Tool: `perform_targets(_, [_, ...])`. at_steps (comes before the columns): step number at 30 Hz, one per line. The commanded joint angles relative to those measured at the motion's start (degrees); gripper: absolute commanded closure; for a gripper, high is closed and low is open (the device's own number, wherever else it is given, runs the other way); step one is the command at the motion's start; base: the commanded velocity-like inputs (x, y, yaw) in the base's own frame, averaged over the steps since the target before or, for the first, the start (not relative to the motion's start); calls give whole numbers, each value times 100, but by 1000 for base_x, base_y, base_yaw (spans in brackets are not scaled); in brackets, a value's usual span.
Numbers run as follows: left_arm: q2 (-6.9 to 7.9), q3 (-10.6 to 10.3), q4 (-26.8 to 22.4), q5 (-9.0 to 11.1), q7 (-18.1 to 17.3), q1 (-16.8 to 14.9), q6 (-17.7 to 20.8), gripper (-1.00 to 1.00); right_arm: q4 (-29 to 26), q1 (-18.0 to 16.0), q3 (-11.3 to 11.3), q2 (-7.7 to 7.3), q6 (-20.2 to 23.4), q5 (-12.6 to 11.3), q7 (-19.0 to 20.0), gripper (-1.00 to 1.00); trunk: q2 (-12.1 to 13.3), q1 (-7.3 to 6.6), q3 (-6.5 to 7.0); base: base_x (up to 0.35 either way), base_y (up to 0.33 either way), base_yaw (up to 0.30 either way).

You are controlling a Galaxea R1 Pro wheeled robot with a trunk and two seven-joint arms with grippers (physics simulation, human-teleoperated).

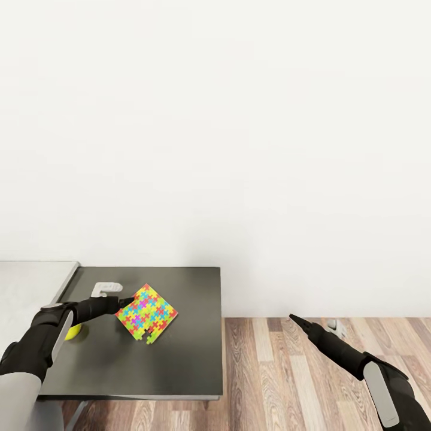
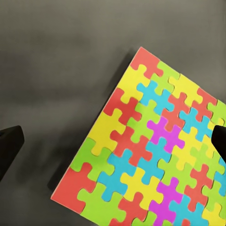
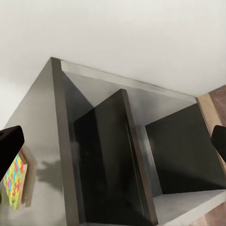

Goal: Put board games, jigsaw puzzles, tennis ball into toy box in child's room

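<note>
One jigsaw puzzle (image 1: 147, 314) lies flat on the table's (image 1: 179, 359) dark section. Left gripper (image 1: 127, 302) hovers at its far-left edge, fingers spread. A tennis ball (image 1: 73, 331) peeks beneath that arm. Right gripper (image 1: 297, 321), spread, hangs over wooden floor (image 1: 281, 383).
</note>
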Motion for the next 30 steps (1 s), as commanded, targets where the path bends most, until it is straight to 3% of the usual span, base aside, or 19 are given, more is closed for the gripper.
perform_targets(1, [-3,17,-5,-35,-44,-5,34,-100,-1,-4,-9,1,40,-20,8,-100,-10,3,-11,0,0,0])
perform_targets(30, [-11,10,-3,-35,-51,-5,2,-100,-8,-4,-9,0,40,-20,8,-100,-10,3,-198,11,0,0])
